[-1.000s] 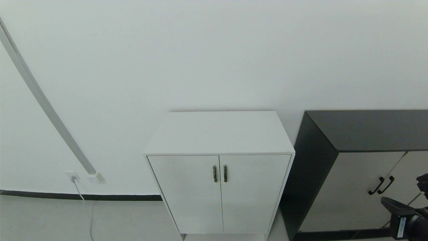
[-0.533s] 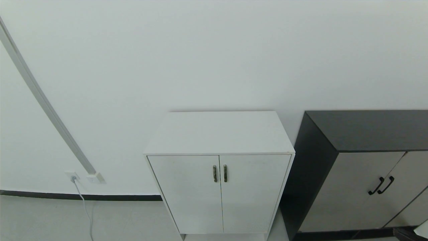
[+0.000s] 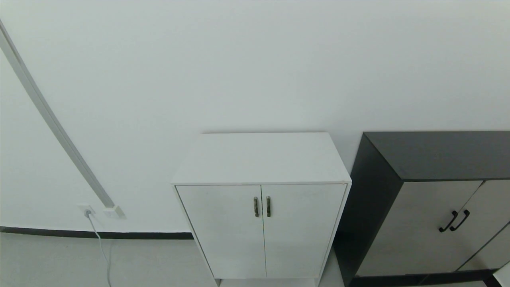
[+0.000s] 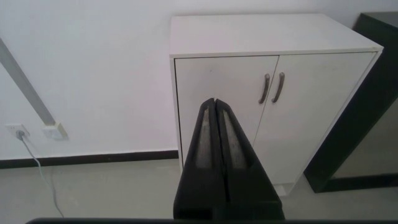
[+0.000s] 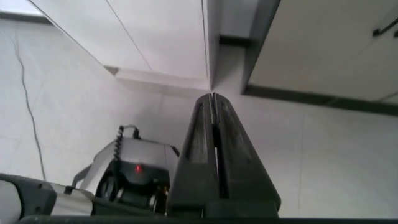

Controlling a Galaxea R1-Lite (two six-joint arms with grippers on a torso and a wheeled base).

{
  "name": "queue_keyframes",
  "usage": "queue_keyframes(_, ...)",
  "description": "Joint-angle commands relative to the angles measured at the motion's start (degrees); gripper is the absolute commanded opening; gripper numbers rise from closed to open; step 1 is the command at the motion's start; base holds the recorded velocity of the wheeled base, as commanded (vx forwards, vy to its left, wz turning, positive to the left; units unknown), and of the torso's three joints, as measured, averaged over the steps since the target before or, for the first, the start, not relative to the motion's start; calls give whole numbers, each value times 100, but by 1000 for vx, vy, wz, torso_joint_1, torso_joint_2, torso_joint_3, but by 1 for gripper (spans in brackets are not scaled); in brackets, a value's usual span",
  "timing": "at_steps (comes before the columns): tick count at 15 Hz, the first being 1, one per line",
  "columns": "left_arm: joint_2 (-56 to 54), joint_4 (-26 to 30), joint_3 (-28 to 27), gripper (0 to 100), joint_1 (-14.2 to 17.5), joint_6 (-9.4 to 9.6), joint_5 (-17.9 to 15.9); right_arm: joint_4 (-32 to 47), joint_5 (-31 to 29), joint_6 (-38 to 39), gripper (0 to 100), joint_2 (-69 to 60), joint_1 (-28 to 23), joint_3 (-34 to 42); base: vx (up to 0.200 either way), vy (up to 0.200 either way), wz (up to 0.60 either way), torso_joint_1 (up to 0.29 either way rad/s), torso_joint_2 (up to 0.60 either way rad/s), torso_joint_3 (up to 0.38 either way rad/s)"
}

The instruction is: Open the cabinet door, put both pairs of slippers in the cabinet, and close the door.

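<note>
A white cabinet (image 3: 259,159) stands against the wall with both doors shut; its two dark handles (image 3: 262,206) sit side by side at the centre seam. In the left wrist view the same cabinet (image 4: 249,31) faces my left gripper (image 4: 214,102), which hangs shut and holding nothing, some way in front of the left door (image 4: 217,74). My right gripper (image 5: 213,96) is shut and holding nothing, well above the floor, pointing at the gap between the white cabinet's base (image 5: 161,31) and the neighbouring black cabinet (image 5: 323,50).
A black cabinet (image 3: 430,159) with pale doors and black handles (image 3: 454,221) stands close on the white one's right. On the left wall are a socket (image 3: 86,210) with a cable trailing to the floor and a slanted conduit (image 3: 51,119). Bare floor lies in front.
The right arm, seen at the head view's bottom right edge a second ago, has dropped out of that view. The cabinet doors stay shut.
</note>
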Motion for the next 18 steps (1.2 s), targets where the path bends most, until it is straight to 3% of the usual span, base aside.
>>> queue_keyframes(1, 7, 2, 1, 0, 10, 2, 1, 455, 117, -150, 0, -773, 44, 0, 0, 0, 0, 0, 0, 0)
queue_keyframes(6, 7, 2, 1, 0, 1, 2, 1, 525, 161, -282, 0, -1037, 0, 0, 0, 0, 0, 0, 0, 0)
queue_keyframes(10, 7, 2, 1, 0, 1, 2, 1, 525, 161, -282, 0, -1529, -685, 0, 0, 0, 0, 0, 0, 0)
queue_keyframes(18, 7, 2, 1, 0, 1, 2, 1, 525, 161, -282, 0, -2566, -1344, 0, 0, 0, 0, 0, 0, 0)
